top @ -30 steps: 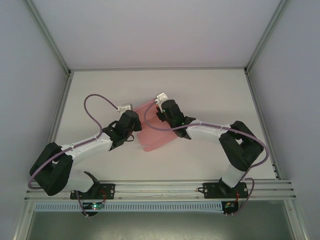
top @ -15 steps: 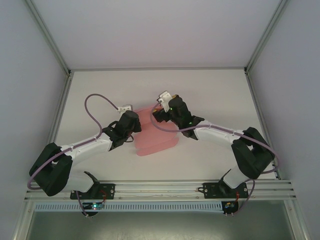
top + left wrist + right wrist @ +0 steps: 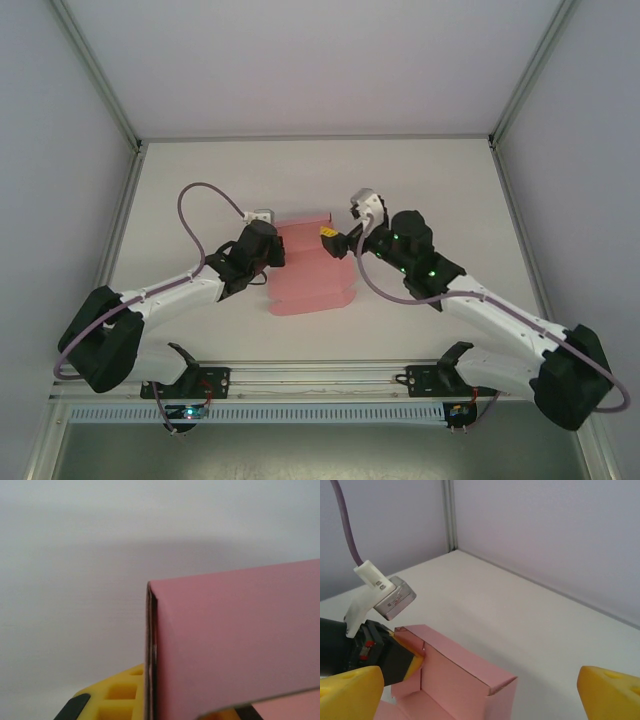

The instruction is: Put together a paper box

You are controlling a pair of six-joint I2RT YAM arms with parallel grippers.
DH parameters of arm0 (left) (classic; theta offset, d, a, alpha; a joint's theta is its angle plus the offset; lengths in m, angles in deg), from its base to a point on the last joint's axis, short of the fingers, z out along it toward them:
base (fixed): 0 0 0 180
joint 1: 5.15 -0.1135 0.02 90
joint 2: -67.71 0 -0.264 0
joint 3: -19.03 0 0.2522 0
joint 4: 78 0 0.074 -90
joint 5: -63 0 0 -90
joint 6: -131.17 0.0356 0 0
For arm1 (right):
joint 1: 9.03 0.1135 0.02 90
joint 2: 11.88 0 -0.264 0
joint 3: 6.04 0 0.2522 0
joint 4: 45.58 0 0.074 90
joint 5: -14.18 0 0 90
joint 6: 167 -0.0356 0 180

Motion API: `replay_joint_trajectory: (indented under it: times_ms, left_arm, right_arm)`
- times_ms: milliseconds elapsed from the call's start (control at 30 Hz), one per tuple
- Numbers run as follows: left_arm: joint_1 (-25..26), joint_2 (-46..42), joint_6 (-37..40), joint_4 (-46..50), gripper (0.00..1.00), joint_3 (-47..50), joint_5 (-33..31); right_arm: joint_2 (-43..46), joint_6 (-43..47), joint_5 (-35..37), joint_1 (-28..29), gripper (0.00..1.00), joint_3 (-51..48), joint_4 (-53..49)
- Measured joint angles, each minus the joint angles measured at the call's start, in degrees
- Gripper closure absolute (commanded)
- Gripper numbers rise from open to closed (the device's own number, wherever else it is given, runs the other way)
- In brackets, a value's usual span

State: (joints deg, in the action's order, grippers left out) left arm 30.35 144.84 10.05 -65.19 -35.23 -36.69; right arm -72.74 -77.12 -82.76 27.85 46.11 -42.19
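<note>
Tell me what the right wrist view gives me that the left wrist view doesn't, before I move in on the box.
Right wrist view: the left gripper pinching an end flap of the paper box, the box's raised wall standing up from the table, the enclosure corner, and the right gripper open wide.
Left wrist view: a close look at the card's vertical edge, which looks doubled, with a yellow finger pad beside it.
Shared: the same pink card where the left gripper holds it.
</note>
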Motion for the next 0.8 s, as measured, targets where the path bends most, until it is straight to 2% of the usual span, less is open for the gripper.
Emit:
replay_joint_trajectory:
  times_ms: [200, 433, 733, 800]
  left_arm:
    - [0.0, -1.3, 4.2, -1.9, 1.0, 0.1, 5.2]
    - [-0.3, -1.3, 13.3, -1.7, 0.97, 0.0, 13.0]
    - [-0.4, 5.0, 30.8, 9.2, 0.96, -11.0, 17.8]
    - [-0.4, 6.7, 35.9, 12.7, 0.97, -13.4, 20.8]
  right_arm:
    - [6.4, -2.7, 1.6, -3.5, 0.02, -4.0, -2.7]
    - [12.2, -5.2, 4.1, -6.7, 0.02, -5.7, -6.7]
    - [17.2, -6.9, 6.7, -8.8, 0.02, -7.6, -11.6]
    - [17.9, -7.3, 7.0, -9.4, 0.02, -7.6, -12.7]
